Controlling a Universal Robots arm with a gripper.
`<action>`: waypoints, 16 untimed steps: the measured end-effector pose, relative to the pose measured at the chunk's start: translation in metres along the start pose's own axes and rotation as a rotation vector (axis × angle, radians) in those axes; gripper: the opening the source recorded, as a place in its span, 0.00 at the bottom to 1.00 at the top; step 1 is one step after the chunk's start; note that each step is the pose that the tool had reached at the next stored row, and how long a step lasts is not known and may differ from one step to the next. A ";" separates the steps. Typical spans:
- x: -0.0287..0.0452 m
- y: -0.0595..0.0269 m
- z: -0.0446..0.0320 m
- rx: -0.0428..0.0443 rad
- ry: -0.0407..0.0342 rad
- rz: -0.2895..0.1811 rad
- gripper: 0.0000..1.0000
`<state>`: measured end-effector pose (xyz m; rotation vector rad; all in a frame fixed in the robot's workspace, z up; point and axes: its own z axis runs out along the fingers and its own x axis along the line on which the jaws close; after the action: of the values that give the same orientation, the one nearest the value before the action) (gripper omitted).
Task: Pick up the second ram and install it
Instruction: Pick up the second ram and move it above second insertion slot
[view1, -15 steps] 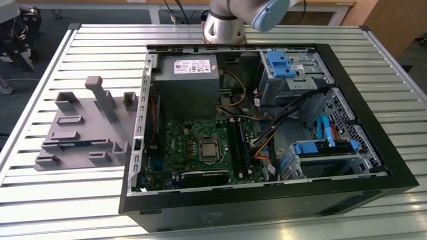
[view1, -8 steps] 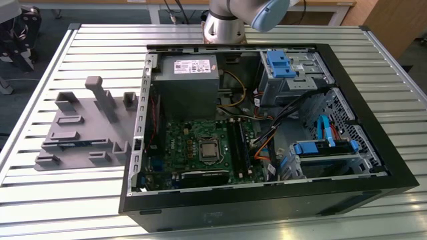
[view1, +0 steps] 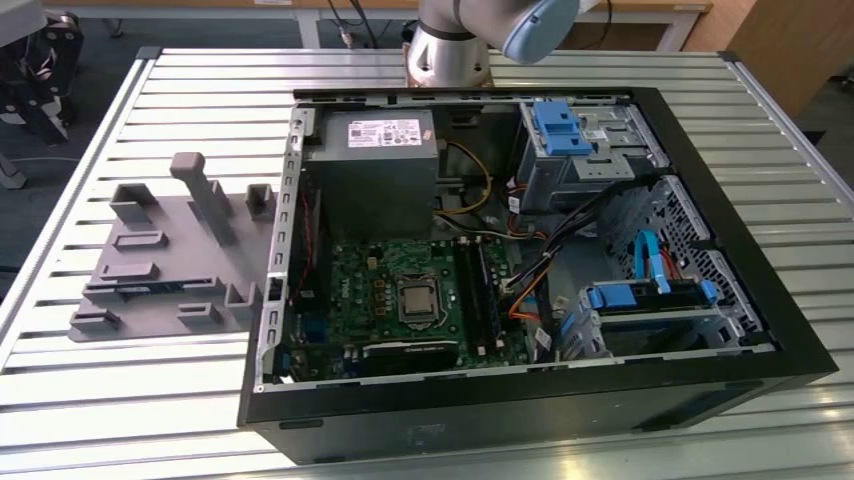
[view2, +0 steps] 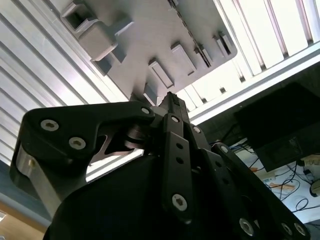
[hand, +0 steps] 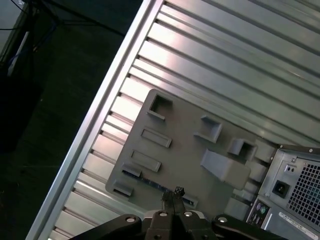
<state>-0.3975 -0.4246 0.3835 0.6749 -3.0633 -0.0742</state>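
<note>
1. Fingers: in both wrist views the gripper (hand: 173, 193) has its fingertips (view2: 172, 102) pressed together with no visible gap. Nothing is held between them.
2. Fingers to tray: the gripper hangs above the grey holder tray (hand: 190, 145). It is clear of the tray and touches none of its upright blocks.
3. Location of the task item: the second ram (hand: 152, 182) stands on its long edge in the tray, seated between low blocks along one tray side. It is not yet lifted.
4. Direction from the fingers: in the first wrist view the fingertips line up over the ram, close to the middle of its length. By judgement, the ram lies off to one side below the tips and well apart from them in height.
5. Long axis: the ram runs parallel to that tray side, with one end pointing toward the computer case (view1: 534, 410).
6. Critical relation: the seam between the fingers crosses the ram at a slant. By judgement, the closing line lies nearer to along the strip than square across its thin faces.
7. Surroundings: the black slot rails (view1: 478, 290) sit on the motherboard (view1: 387, 290) inside the case. They are well apart from the tray, toward the exterior view's right. Tray and case both rest on the slatted table (view1: 160, 400).
</note>
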 end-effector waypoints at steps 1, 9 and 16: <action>0.0000 0.0000 0.0000 0.0000 0.0002 -0.004 0.11; 0.0000 0.0000 0.0000 -0.0003 0.0021 -0.044 0.11; 0.0000 0.0000 0.0000 -0.0005 0.0033 -0.070 0.11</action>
<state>-0.3975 -0.4246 0.3834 0.7821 -3.0359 -0.0740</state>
